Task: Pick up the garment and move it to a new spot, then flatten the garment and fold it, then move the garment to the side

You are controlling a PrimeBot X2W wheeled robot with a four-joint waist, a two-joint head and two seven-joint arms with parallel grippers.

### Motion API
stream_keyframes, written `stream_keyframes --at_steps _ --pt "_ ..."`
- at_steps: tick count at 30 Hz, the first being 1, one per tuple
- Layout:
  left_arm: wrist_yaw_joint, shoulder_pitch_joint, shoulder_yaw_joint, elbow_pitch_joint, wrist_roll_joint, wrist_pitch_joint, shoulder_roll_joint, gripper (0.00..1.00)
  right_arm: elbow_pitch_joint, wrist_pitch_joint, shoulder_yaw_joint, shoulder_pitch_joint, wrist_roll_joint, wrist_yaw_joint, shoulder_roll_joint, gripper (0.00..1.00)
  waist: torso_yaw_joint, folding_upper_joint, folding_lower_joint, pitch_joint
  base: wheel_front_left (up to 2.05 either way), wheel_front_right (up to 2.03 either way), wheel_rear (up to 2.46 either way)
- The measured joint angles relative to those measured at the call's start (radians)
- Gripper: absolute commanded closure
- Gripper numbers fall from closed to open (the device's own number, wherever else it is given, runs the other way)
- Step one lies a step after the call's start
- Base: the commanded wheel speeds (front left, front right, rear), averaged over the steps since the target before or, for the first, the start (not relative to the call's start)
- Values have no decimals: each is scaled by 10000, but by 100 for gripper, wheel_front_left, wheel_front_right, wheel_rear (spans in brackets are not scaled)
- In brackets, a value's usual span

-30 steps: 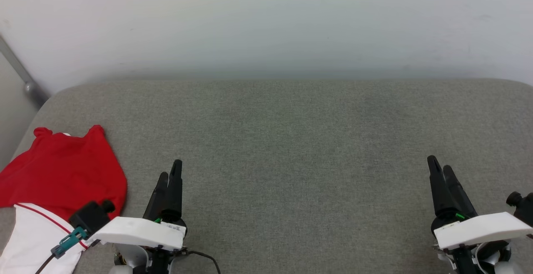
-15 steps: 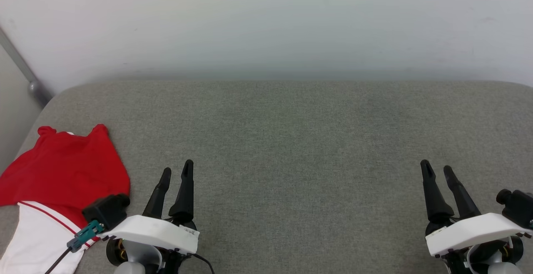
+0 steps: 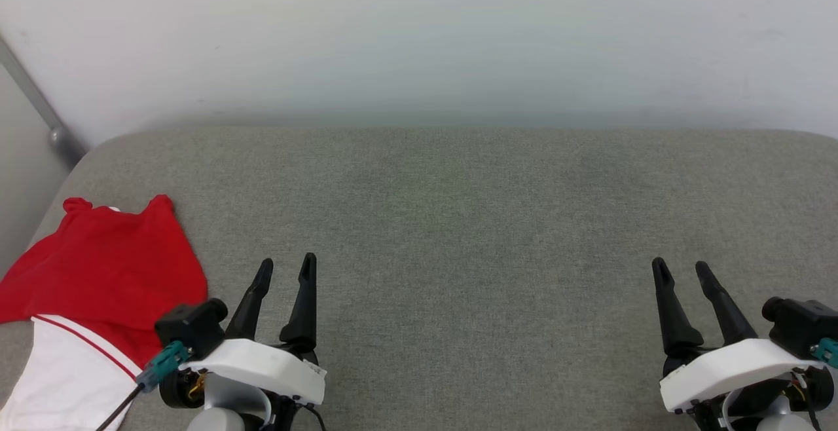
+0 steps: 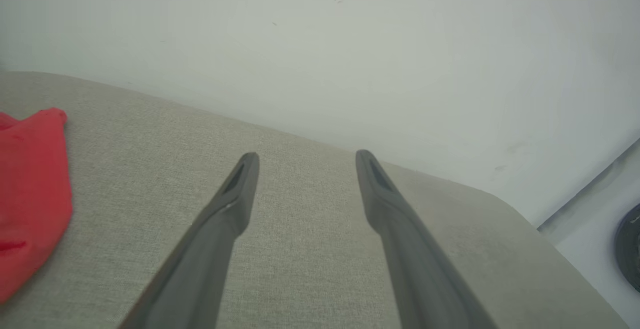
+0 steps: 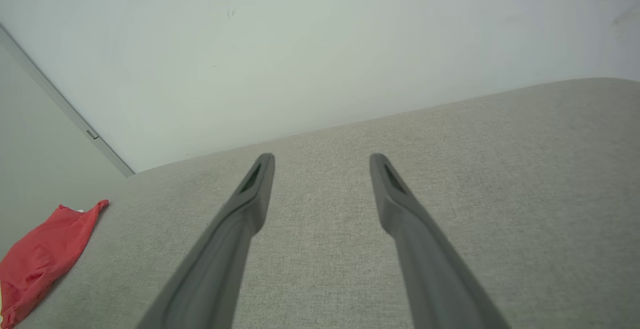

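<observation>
The garment [image 3: 98,274], red with a white part edged by a thin red stripe, lies bunched at the near left corner of the grey padded surface [image 3: 458,221]; its letters and number are hidden. It appears as a red heap [image 4: 30,189] at the left edge of the left wrist view and far left [image 5: 45,254] in the right wrist view. My left gripper [image 3: 287,266] hovers just right of the garment, open and empty, apart from the cloth. At the lower right my right gripper [image 3: 681,267] is open too, with nothing between its fingers.
A pale wall [image 3: 419,38] rises behind the grey surface. A grey metal bar [image 3: 36,107] slants down at the far left beside the surface's rounded corner. The surface's right end rounds off [image 4: 525,219] toward a pale floor.
Both grippers stayed open. The left gripper drifted right and slightly down, the right gripper slightly left. The camera shifted a little; the garment lies as before.
</observation>
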State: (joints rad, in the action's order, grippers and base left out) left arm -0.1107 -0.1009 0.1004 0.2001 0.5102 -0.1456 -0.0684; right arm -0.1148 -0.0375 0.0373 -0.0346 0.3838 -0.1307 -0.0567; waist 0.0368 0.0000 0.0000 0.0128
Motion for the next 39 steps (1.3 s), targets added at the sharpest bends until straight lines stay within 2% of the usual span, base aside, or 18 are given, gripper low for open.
stream_keyframes --at_steps 11,24,39 --pt "316 -60 311 111 -1396 -265 -127 0 190 0 33 134 -1321 -2 31 0 38 0 0 36 0 0 0" --pt "625 -116 529 213 -2520 -569 -196 0 330 -21 77 230 -2439 -2 44 0 93 0 0 69 0 0 0" --pt "669 -184 642 420 -3392 -878 -190 0 382 -201 190 249 -3266 -2 46 0 161 0 0 112 0 0 0"
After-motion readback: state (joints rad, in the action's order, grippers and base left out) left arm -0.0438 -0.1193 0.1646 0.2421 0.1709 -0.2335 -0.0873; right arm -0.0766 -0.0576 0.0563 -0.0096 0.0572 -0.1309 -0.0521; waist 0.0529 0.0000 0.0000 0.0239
